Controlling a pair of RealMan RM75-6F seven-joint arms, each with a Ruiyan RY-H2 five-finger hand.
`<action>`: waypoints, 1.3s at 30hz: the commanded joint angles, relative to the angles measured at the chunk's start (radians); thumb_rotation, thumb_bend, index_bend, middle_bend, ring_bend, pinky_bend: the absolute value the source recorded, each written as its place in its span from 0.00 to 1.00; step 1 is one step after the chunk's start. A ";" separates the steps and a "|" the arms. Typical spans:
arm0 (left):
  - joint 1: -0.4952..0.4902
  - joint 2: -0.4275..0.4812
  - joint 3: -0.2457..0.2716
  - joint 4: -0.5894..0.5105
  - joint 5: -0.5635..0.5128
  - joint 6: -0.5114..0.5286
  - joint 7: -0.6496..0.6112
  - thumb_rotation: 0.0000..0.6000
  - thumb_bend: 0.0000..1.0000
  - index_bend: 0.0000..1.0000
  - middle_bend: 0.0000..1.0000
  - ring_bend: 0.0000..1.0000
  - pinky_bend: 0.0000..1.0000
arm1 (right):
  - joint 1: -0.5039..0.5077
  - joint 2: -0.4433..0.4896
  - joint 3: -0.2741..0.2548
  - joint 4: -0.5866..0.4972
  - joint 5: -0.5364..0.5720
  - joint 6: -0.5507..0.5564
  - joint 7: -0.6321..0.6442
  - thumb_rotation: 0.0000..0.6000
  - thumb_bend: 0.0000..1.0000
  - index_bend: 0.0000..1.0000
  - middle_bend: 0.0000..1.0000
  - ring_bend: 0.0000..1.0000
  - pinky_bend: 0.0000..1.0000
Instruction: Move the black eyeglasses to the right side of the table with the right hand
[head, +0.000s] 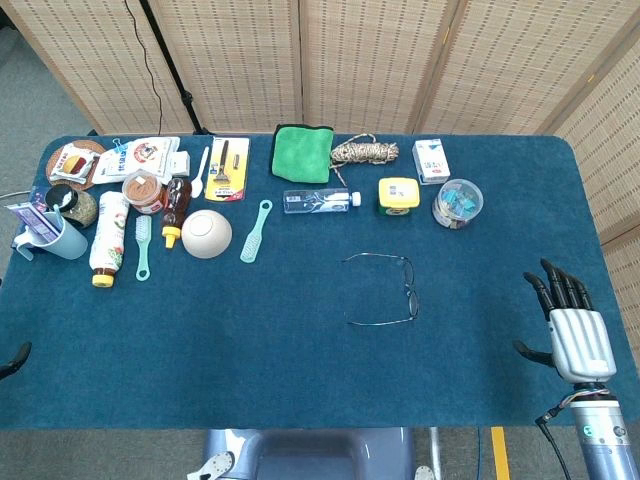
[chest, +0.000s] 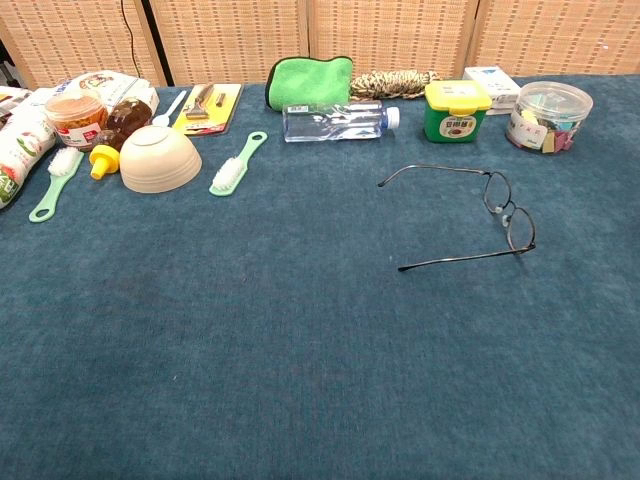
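We see a tabletop (head: 300, 370) covered in dark teal cloth. The right robot hand (head: 570, 325) hovers at its right edge, fingers spread, holding nothing. Well to the left of that robot hand lie the black eyeglasses (head: 385, 290), arms unfolded. Beyond them, along the far edge — a green cloth (head: 302, 152), a coil of rope (head: 364, 151), a clear bottle (head: 320, 200) on its side and a yellow-lidded jar (head: 398, 195). Farthest from it — a light blue cup and a dark-lidded jar.
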 joint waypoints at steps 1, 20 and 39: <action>-0.001 -0.001 0.000 0.000 -0.002 -0.003 0.001 0.95 0.24 0.06 0.00 0.00 0.00 | 0.001 -0.001 0.001 0.002 0.003 -0.002 0.000 1.00 0.02 0.13 0.00 0.02 0.08; -0.002 0.003 -0.005 -0.008 0.005 0.012 0.002 0.95 0.24 0.06 0.00 0.00 0.00 | 0.001 0.004 -0.008 -0.006 -0.014 0.000 -0.001 1.00 0.02 0.13 0.01 0.02 0.08; -0.016 0.019 -0.017 -0.044 -0.005 0.003 0.037 0.95 0.24 0.06 0.00 0.00 0.00 | 0.074 -0.043 0.008 0.022 -0.014 -0.093 0.027 1.00 0.02 0.12 0.01 0.02 0.08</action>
